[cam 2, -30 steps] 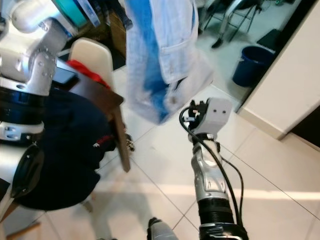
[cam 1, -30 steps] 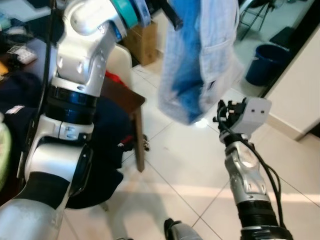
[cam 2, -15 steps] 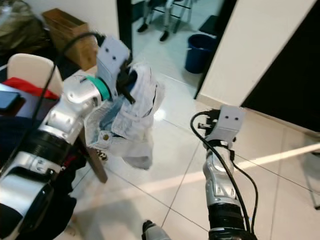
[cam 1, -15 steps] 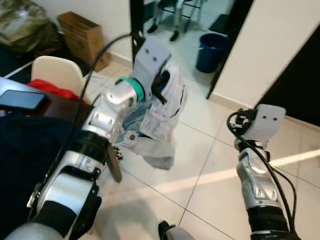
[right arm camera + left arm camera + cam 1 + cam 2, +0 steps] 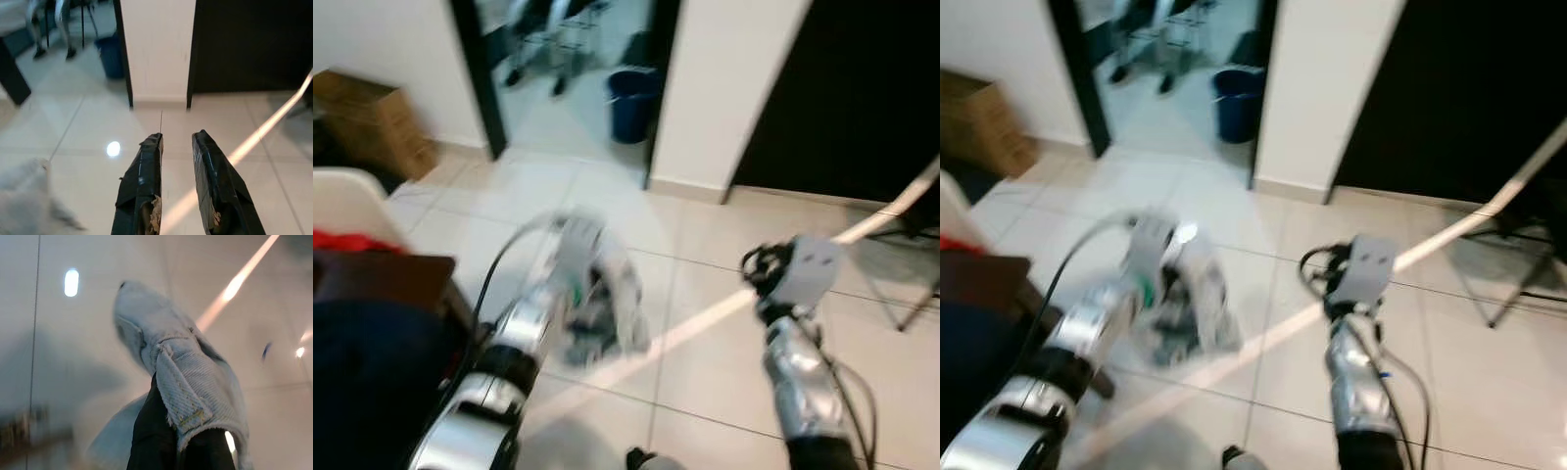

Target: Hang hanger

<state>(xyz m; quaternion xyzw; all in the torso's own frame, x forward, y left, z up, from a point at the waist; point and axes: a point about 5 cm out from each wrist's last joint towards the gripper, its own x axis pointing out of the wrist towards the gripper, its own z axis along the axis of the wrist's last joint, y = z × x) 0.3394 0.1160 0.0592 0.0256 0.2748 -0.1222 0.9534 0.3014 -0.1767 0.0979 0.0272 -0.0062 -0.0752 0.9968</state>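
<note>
One pale tiled floor [image 5: 705, 245] spreads under everything, crossed by a single bright diagonal streak of light [image 5: 705, 318]. One white wall section [image 5: 724, 78] stands between an open doorway, with blurred chair legs beyond it, and a dark opening on the robot's right. At the robot's left sits one dark wooden table [image 5: 382, 279] with a dark navy cloth [image 5: 362, 382] heaped in front of it, a strip of red fabric [image 5: 352, 242] on top, and one cream chair back [image 5: 347, 201] behind. One brown cardboard box [image 5: 372, 132] rests against the far wall, and one blue bucket [image 5: 631, 103] stands just inside the doorway.

Two silver arms reach forward. The left gripper [image 5: 592, 299] is held low over the floor with one pale blue denim garment [image 5: 181, 377] bunched around it; in the left wrist view the cloth drapes over the black fingers [image 5: 156, 440], wrapping them so that their tips are buried and the fabric hangs off them above the tiles. The fingers are closed on the cloth. A hanger cannot be made out inside the bundle, which is heavily blurred in the head views.

The right gripper [image 5: 176, 144] is raised over bare tiles, well apart from the garment, its two black fingers [image 5: 142, 181] slightly parted and holding nothing.
</note>
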